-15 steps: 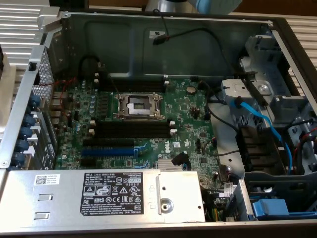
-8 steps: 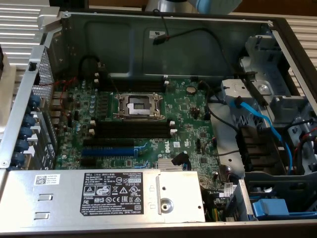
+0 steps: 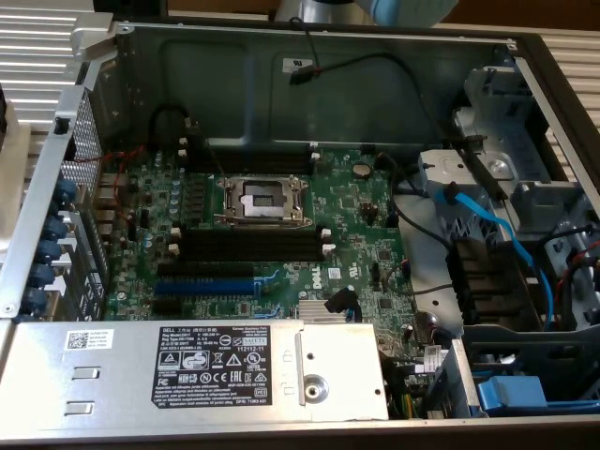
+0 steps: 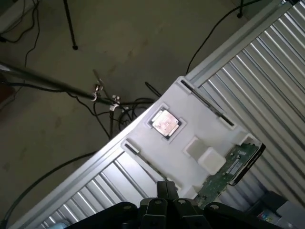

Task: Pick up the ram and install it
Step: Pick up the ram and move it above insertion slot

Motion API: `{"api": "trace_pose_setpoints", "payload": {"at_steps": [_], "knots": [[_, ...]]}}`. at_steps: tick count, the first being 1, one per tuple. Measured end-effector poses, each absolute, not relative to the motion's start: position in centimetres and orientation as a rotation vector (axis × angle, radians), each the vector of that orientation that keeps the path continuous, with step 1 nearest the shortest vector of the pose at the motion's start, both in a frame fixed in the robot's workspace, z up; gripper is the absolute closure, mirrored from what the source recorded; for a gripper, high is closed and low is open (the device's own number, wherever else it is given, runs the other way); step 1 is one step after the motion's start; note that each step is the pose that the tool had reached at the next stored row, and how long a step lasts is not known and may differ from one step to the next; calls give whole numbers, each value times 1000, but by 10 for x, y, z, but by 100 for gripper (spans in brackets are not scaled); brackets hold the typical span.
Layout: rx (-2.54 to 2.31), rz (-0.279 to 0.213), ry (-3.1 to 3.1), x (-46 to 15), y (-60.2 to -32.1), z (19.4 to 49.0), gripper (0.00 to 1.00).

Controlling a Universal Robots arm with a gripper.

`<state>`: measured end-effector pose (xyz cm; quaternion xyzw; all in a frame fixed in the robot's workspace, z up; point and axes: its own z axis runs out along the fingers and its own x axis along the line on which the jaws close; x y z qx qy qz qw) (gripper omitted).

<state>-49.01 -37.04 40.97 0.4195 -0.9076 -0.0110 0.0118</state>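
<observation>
Claw (image 4: pixel 167 187): jaws shut together, nothing gripped, positioned over a white parts tray (image 4: pixel 190 107). Ram (image 4: pixel 228 172): laid at the tray's edge, near the claw, not touched. Processor chip (image 4: pixel 165 123): seated in a tray recess beyond.

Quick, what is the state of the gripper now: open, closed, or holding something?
The gripper: closed, with nothing seen in its hold; the ram stick lies apart from it, at the white tray.
</observation>
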Motion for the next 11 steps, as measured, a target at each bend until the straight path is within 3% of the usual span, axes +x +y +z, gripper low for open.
{"api": "trace_pose_setpoints", "payload": {"at_steps": [11], "knots": [[1584, -30, -2683, -490, -370, 410, 90]]}}
